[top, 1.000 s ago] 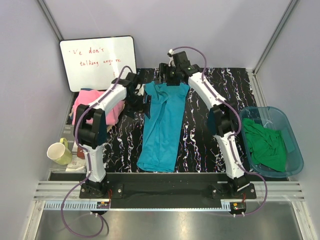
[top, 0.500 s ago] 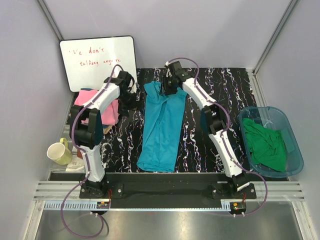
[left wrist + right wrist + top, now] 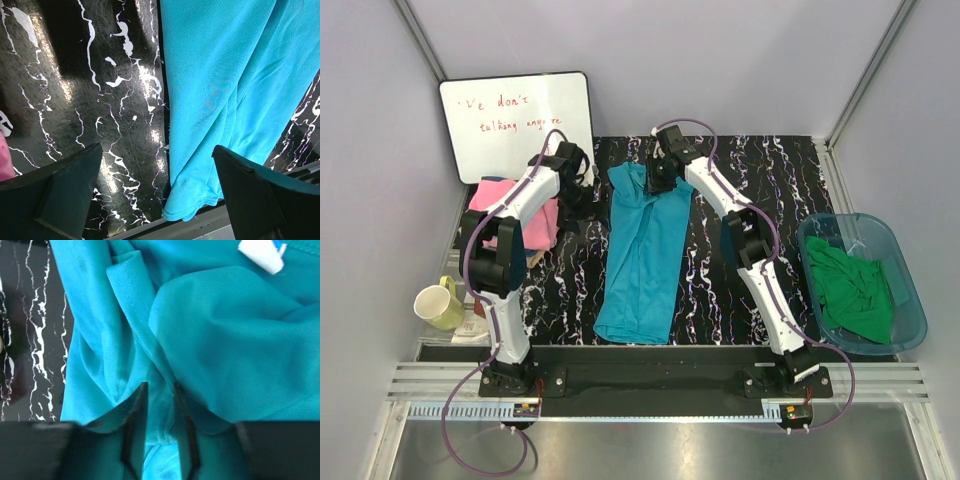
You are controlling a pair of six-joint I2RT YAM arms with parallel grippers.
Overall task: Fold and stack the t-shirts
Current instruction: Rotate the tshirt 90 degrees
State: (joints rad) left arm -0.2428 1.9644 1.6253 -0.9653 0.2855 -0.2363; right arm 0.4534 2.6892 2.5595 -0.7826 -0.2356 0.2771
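A teal-blue t-shirt (image 3: 645,250) lies folded into a long strip down the middle of the black marbled table. My right gripper (image 3: 655,185) is at its far end, and its fingers (image 3: 141,405) pinch a raised fold of the teal cloth (image 3: 220,340) between them. My left gripper (image 3: 582,195) hovers open just left of that end, with bare table and the shirt's edge (image 3: 220,90) between its fingers (image 3: 65,185). A pink t-shirt (image 3: 525,215) sits folded at the left edge. A green t-shirt lies crumpled in the tub.
A translucent blue tub (image 3: 910,300) stands at the right edge of the table. A whiteboard (image 3: 515,120) leans at the back left. A yellow-green mug (image 3: 438,303) sits off the table's left front corner.
The right gripper came down onto the shirt's far end and its jaws closed on a fold. The left arm shifted only slightly to the left.
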